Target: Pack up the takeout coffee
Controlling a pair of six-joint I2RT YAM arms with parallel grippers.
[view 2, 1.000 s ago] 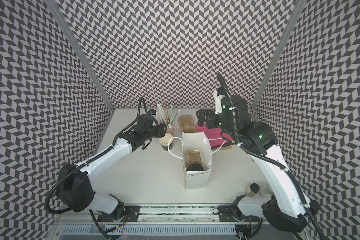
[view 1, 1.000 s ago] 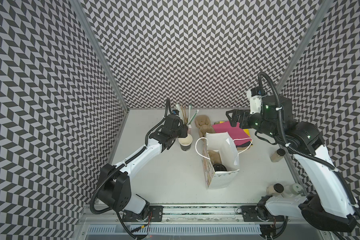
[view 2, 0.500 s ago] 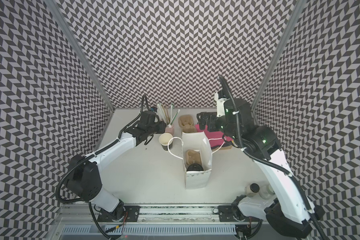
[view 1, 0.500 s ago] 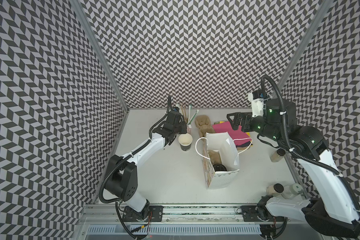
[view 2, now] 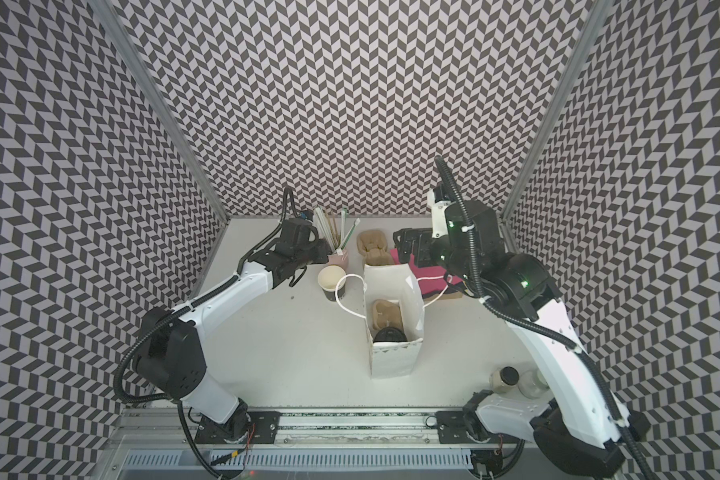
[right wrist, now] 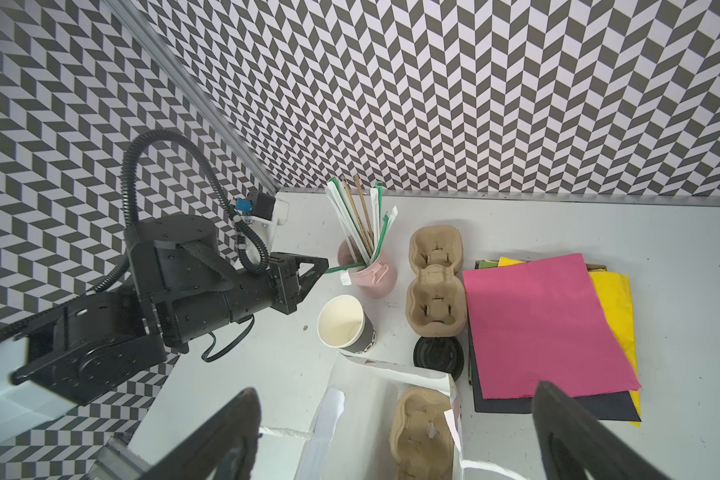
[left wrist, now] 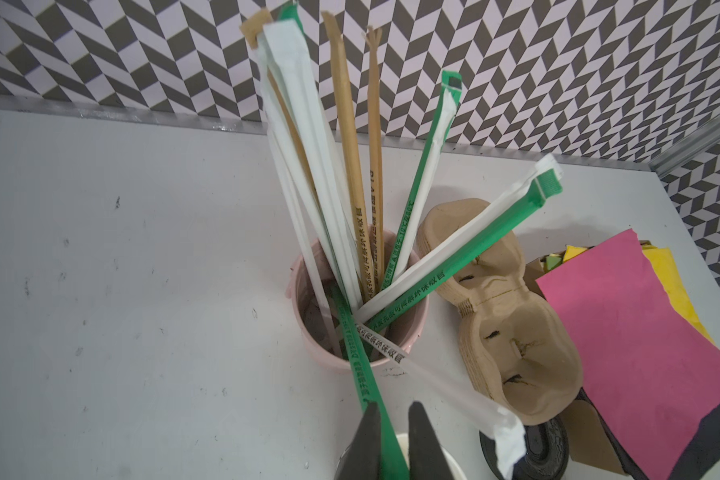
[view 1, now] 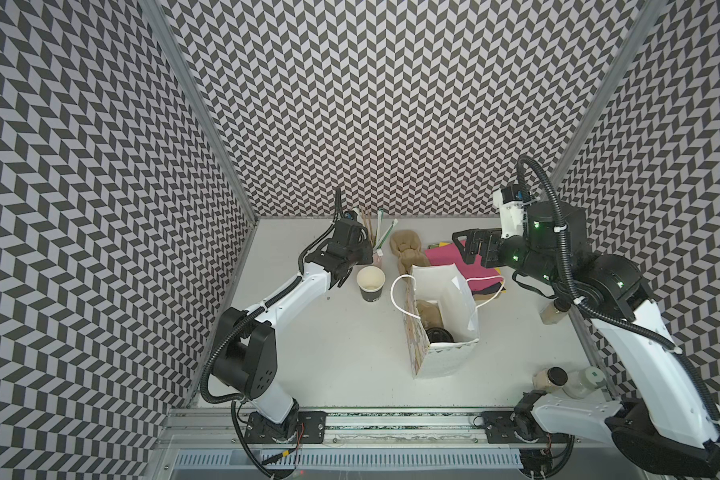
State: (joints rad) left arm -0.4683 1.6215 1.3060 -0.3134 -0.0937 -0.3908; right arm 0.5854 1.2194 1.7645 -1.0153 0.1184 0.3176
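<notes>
Logged left gripper (left wrist: 389, 419) clenched on green straw (left wrist: 352, 353) poking from pink cup (left wrist: 304, 328), 11 o'clock off white bag (view 1: 462, 291); right gripper (view 1: 460, 248) released at 1 o'clock; takeout coffee (view 1: 438, 334) inside bag.

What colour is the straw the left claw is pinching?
The straw in the left claw is green with dark print, clearest in the left wrist view.

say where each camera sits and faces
Top views: high at the front, looking down at the table; left arm and right arm show.
Left wrist: on the left arm, facing the pink straw cup; left gripper shut on a green-wrapped straw.
Right wrist: near the paper bag, facing the left arm; right gripper open.
Shared: both wrist views show the pulp cup carriers.
</notes>
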